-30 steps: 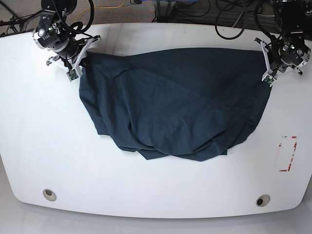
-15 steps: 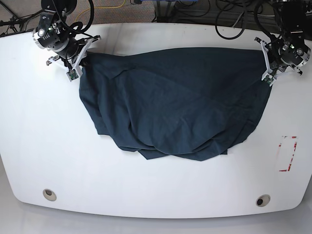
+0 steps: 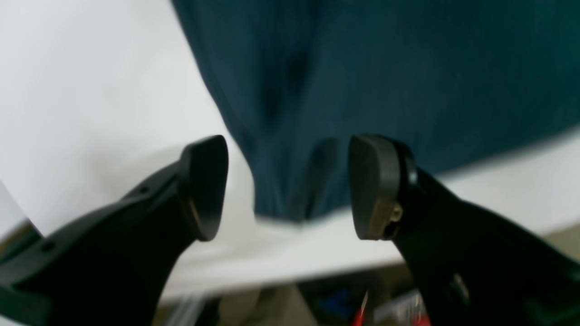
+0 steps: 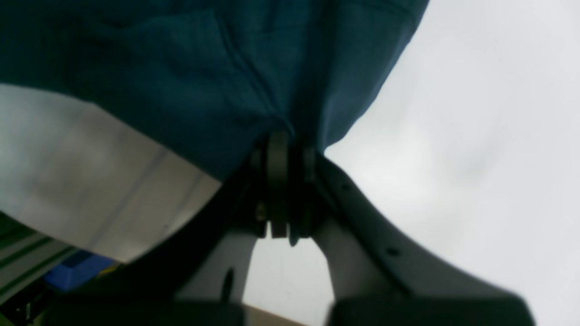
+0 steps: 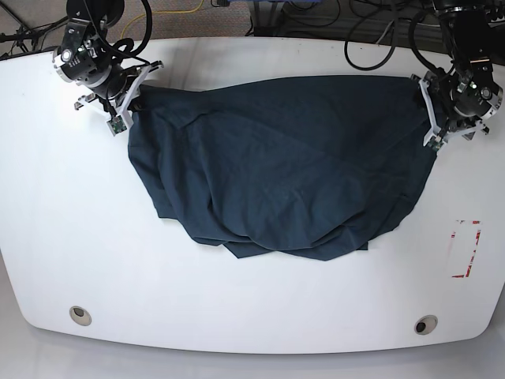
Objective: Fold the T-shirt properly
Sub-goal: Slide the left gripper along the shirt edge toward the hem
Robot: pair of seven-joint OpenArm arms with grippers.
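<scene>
The T-shirt (image 5: 276,170) lay spread and wrinkled over the middle of the white tabletop (image 5: 63,237), its lower hem bunched toward 6 o'clock; it looked soft, light and limp, best taken by pinching corners or hems. The right gripper (image 4: 283,181) had its jaws closed on a bunched fold at the 10 o'clock corner. Only the left wrist view showed the left gripper (image 3: 287,185) with jaws wide apart, empty, straddling the 2 o'clock corner.
</scene>
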